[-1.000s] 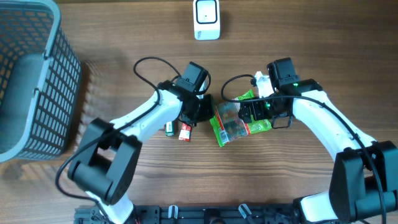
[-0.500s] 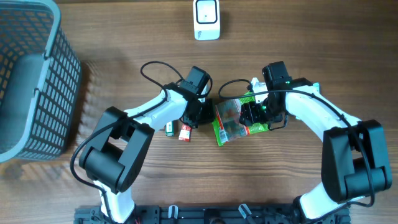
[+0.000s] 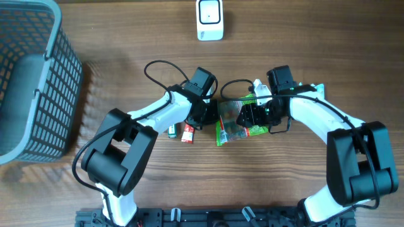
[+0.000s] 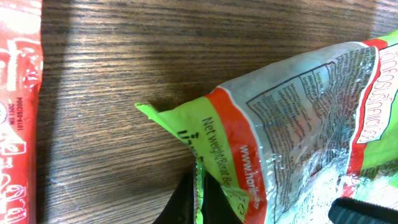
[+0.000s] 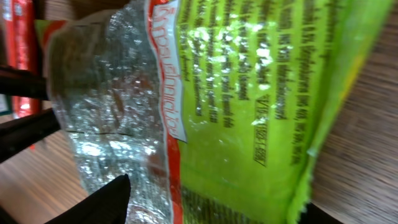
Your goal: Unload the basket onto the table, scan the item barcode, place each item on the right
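Snack bag (image 3: 232, 126) held on the table, well apart from the scanner (image 3: 209, 19), on its near side toward my base.
My left gripper (image 3: 207, 115) is clenched on the thin seam at the bag's left edge, toward the scanner's side. My right gripper (image 3: 251, 116) straddles the other end; can't tell if it bites. Risks: the seam pinch slips or tears if my arms pull against each other. Crinkled glossy film may glare at the scanner. I see no barcode in any view, so I may present the wrong face.
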